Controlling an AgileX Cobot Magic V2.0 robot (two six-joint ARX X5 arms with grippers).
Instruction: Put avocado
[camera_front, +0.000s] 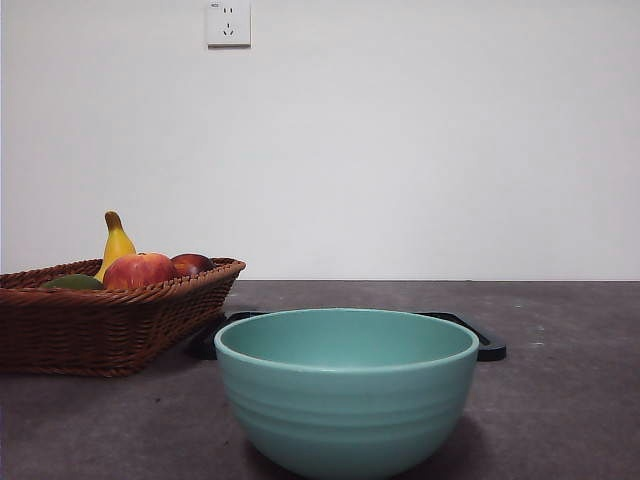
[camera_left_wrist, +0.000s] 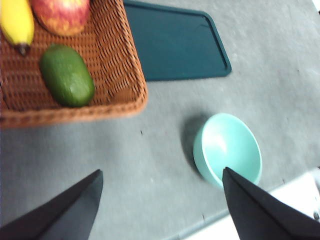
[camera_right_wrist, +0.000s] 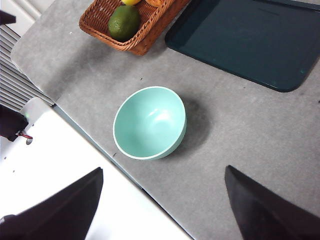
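Note:
The dark green avocado (camera_left_wrist: 67, 75) lies in the woven basket (camera_left_wrist: 115, 75) beside a yellow banana (camera_left_wrist: 16, 22) and a red apple (camera_left_wrist: 61, 14). In the front view only its top (camera_front: 72, 283) shows over the basket rim (camera_front: 120, 300); the right wrist view has the avocado (camera_right_wrist: 124, 22) too. The teal bowl (camera_front: 346, 390) stands empty near the table's front. My left gripper (camera_left_wrist: 162, 200) hangs open high over the bare table between basket and bowl (camera_left_wrist: 227, 147). My right gripper (camera_right_wrist: 162, 200) is open, high above the table's front edge near the bowl (camera_right_wrist: 150, 122). Neither holds anything.
A dark flat tray (camera_right_wrist: 250, 42) lies behind the bowl, next to the basket, seen as tray (camera_left_wrist: 172, 42) and as a thin black edge (camera_front: 480, 340). A darker fruit (camera_front: 192, 263) sits in the basket. A white surface (camera_right_wrist: 65, 165) borders the table's front.

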